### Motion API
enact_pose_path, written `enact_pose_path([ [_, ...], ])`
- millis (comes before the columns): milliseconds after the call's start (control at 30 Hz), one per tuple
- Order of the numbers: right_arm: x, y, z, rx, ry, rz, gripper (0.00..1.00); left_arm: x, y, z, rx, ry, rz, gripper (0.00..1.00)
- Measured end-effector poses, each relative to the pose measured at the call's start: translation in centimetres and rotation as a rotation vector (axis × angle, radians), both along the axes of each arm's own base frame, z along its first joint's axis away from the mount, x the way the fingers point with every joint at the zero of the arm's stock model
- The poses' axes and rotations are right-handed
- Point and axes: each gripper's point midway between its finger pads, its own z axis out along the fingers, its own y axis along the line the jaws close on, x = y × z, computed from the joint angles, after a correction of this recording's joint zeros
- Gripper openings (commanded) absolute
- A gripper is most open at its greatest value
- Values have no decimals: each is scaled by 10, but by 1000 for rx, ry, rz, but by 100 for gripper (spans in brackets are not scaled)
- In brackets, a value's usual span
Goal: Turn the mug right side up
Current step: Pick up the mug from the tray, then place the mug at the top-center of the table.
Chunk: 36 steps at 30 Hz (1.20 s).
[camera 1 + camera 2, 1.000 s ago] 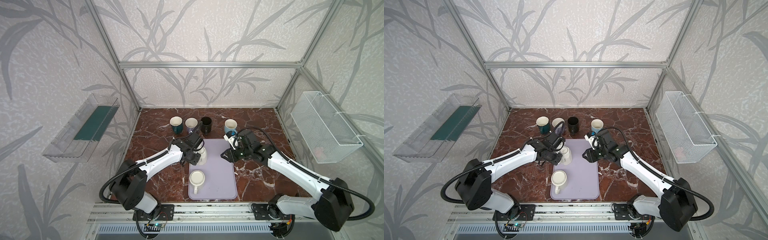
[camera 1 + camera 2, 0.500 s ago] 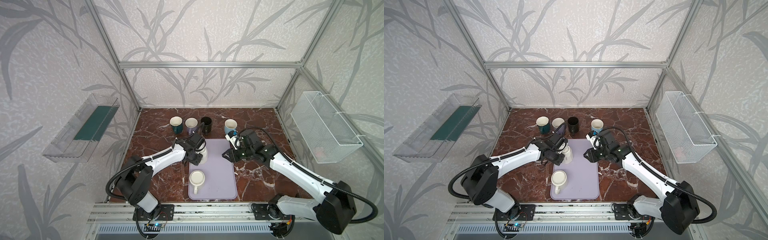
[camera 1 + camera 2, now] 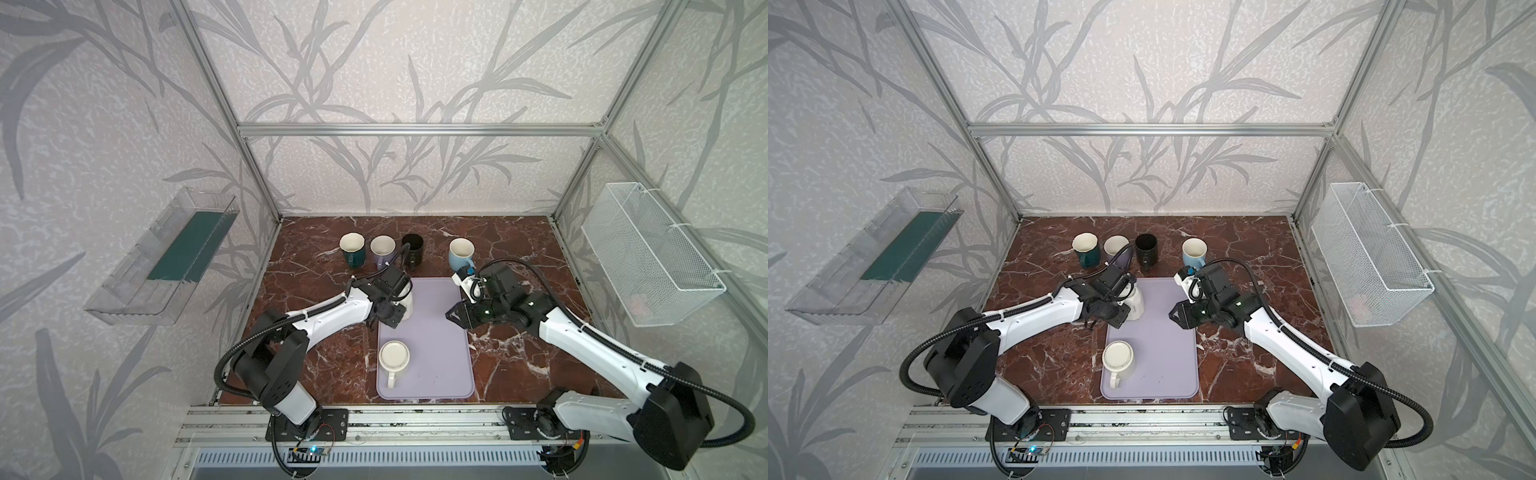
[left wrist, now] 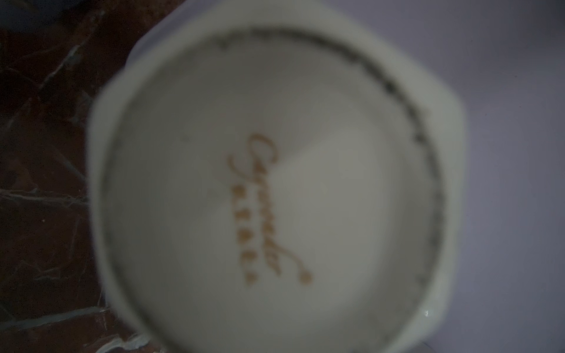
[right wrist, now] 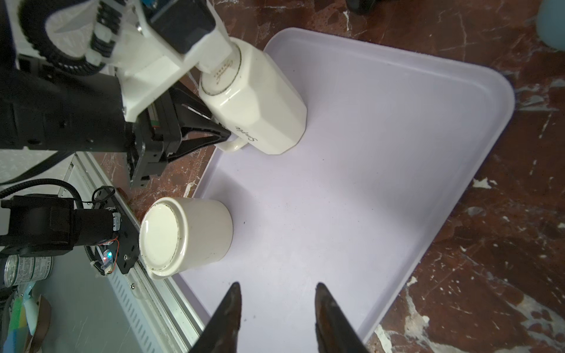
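Observation:
A cream faceted mug (image 3: 406,305) (image 3: 1136,303) (image 5: 253,101) stands upside down on the far left corner of the lavender tray (image 3: 436,332) (image 3: 1163,332) (image 5: 367,152). My left gripper (image 3: 392,322) (image 3: 1119,318) (image 5: 224,137) is pinched on its handle from the side. The left wrist view is filled by the mug's blurred base (image 4: 275,198) with gold lettering, and no fingers show there. My right gripper (image 3: 451,316) (image 3: 1174,315) (image 5: 276,285) hangs open over the tray's right edge, holding nothing.
A second cream mug (image 3: 394,356) (image 3: 1118,357) (image 5: 183,235) sits upside down on the tray's near left. Upright mugs line the back: teal (image 3: 352,245), lavender (image 3: 382,247), black (image 3: 412,245), light blue (image 3: 461,251). A wire basket (image 3: 648,257) hangs on the right wall.
My left gripper has closed its fingers onto the faceted mug's handle. The right arm has hardly moved.

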Motion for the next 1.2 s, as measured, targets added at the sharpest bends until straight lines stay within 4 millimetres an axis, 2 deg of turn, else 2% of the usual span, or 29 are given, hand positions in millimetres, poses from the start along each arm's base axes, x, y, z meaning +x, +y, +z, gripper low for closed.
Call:
enact_pose_path([
  [67,-1,-1,1,5,-2,-3,40,2,1,0,3,-5,5,0],
  [267,-4,-3,-1,18,-4,-16,40,2,0,2,-3,-5,8,0],
  [367,-6,-4,-6,25,7,-29,40,1,-4,9,-35,0,7,0],
  [500,-8,-6,-11,49,18,-59,41,4,-17,37,-124,-30,3,0],
  [633,-8,-6,-9,101,14,-101,43,16,-33,80,-244,-111,23,0],
  [733,-6,-4,-1,179,-8,-143,44,25,-41,108,-332,-173,49,0],
  [867,-2,-3,12,303,-27,-205,47,32,-48,132,-430,-227,94,0],
  [1067,12,-4,37,485,-57,-285,51,42,-60,154,-572,-274,153,0],
  [1200,25,-2,62,605,-89,-299,54,44,-68,164,-679,-280,180,0],
])
